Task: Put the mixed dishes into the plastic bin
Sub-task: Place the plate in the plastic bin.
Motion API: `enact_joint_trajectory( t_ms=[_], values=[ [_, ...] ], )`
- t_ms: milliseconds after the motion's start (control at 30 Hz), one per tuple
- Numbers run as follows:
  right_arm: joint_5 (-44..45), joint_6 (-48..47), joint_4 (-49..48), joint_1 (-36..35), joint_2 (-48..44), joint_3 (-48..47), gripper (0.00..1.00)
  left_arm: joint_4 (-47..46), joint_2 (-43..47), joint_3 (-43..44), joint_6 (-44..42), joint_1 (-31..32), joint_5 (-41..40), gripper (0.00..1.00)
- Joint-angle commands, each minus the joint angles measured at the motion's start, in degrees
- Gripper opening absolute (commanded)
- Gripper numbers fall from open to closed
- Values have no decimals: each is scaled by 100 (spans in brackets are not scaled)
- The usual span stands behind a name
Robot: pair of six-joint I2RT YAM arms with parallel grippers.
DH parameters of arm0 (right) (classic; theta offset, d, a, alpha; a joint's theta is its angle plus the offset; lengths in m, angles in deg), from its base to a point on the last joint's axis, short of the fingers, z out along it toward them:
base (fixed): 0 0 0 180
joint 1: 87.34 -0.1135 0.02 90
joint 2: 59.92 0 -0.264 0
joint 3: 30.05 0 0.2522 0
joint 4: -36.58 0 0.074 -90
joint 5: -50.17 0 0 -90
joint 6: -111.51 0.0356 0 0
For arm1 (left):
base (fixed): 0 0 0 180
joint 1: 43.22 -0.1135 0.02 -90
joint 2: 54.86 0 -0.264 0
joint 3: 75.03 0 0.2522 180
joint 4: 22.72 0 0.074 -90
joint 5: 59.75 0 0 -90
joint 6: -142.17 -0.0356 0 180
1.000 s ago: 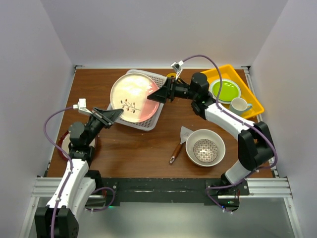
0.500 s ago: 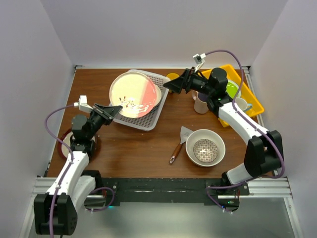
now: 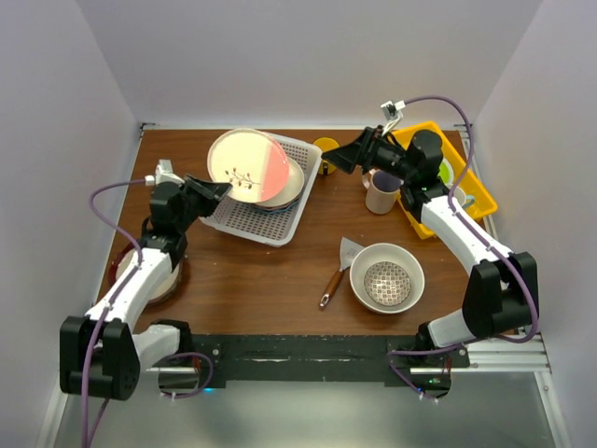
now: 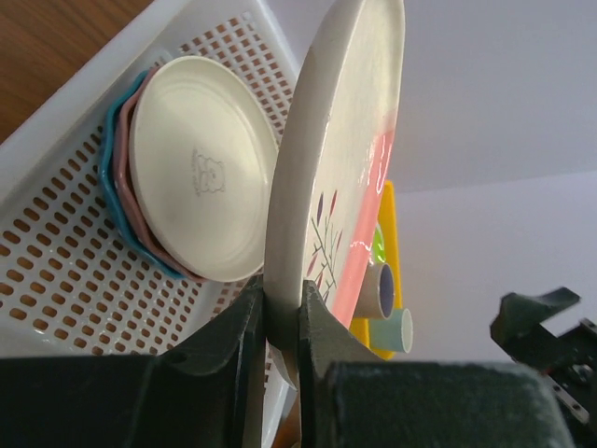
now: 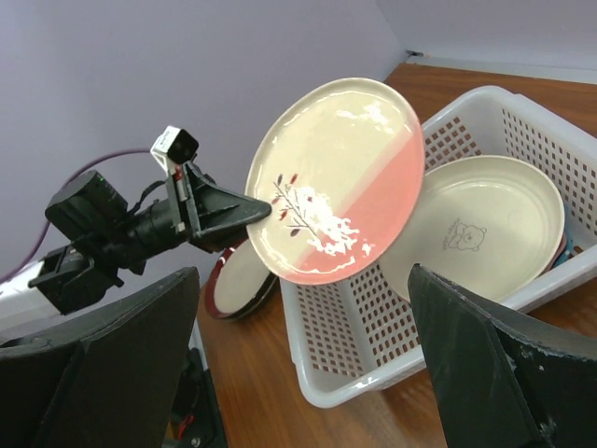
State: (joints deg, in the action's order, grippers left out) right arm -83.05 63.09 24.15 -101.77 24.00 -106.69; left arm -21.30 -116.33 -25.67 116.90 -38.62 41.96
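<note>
Pale walls close in a brown worktop (image 3: pixel 280 271), and the bin (image 3: pixel 250 220) sits toward its far-left corner. The left gripper (image 3: pixel 216 191) is clamped on the rim of a large cream-and-pink plate (image 3: pixel 247 166), pinching its near-left edge. The plate hangs steeply tilted above the bin's left half, its face turned up and toward the right edge, clear of the lattice floor. A stack (image 3: pixel 284 182) of cream, pink and blue plates already lies in the bin, propped against its far-right wall; the plate overlaps that stack from above, though I cannot tell whether they touch.

The step in hand looks like setting this plate down. The next move probably calls for laying it flatter and lowering it onto or against the stack before the fingers let go; dropped this steep, it could slide or knock the others.

The right gripper (image 3: pixel 328 161) hovers spread wide and empty, just right of the bin by the far edge. A bowl (image 3: pixel 386 277), a mug (image 3: pixel 381 193) and a red-rimmed dish (image 5: pixel 244 280) wait outside.
</note>
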Motion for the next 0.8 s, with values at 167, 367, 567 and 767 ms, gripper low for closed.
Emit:
enact_joint_trajectory(
  t_ms=[167,367,567,767],
  values=[
    [-116,157,-500,134,-271,100,98,-190,-883,1213,365,621,-1029,0],
    [-143,236,-597,204,-297,152,98,-85,-1437,1520,497,744,-1153,0],
    [-151,280,-641,231,-315,187,98,-172,-1956,1784,602,841,-1364,0],
    [-151,298,-676,275,-324,214,98,-155,-2413,2047,725,937,-1338,0]
  ],
)
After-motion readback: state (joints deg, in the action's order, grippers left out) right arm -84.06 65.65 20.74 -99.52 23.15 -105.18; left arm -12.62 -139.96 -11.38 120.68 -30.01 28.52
